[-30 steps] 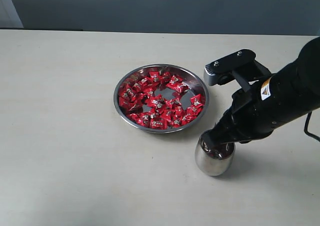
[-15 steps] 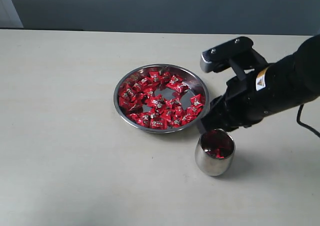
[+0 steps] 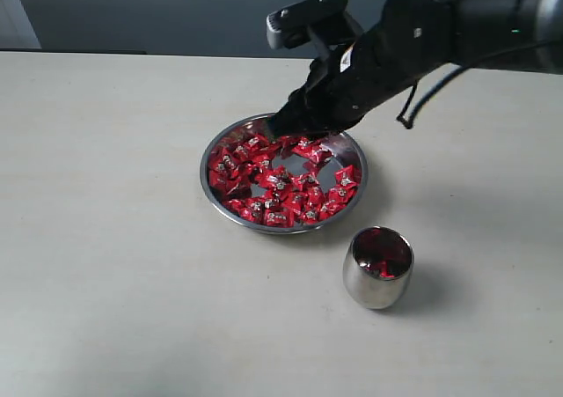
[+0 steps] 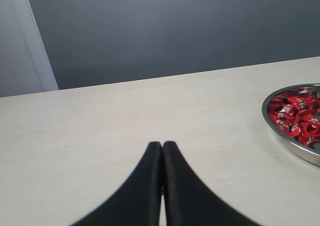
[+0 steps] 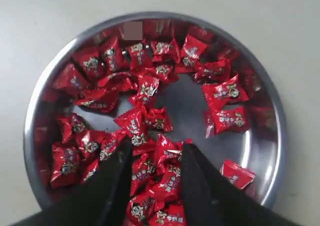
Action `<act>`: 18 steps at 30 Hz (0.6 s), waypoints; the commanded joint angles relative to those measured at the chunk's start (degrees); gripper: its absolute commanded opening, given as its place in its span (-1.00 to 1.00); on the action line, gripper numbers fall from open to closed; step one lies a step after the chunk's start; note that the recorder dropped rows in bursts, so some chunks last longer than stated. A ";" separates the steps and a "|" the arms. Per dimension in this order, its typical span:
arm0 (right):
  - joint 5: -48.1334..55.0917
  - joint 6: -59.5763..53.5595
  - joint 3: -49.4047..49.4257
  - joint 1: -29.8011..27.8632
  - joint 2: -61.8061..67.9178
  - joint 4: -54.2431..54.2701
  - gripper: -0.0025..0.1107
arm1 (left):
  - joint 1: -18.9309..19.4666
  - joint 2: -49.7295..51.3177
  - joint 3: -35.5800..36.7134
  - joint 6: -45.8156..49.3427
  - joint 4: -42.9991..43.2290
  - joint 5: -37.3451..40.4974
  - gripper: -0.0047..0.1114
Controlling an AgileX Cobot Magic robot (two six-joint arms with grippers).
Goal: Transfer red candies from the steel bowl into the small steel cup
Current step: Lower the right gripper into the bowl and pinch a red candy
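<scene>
Outside, the right end effector [image 3: 281,126] hung over the bowl [image 3: 264,227] of candies [image 3: 281,186]; the cup [image 3: 378,274] stood nearby, partly filled. The left end effector [image 4: 161,147] sat closed, empty, kept clear. Right wrist: jaws were parted, empty, still high above the candies.

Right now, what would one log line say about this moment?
right tool: open, over steel bowl | red candies: most in bowl, some in small steel cup | left tool: shut, away from bowl

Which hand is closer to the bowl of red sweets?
Right. The right hand hovers open over the steel bowl; the left hand is shut, off to one side.
</scene>
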 commanded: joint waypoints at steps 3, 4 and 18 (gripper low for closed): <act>8.17 -3.61 -10.69 -0.01 12.99 0.61 -0.11 | -0.37 -0.30 0.14 -0.21 -0.23 -0.33 -0.91; 8.77 -3.61 -12.43 -0.01 15.07 1.08 -0.11 | -0.37 -0.30 0.14 -0.21 -0.23 -0.33 -0.91; 8.85 -4.67 -16.55 -0.01 21.51 3.71 -0.11 | -0.37 -0.30 0.14 -0.21 -0.23 -0.33 -0.91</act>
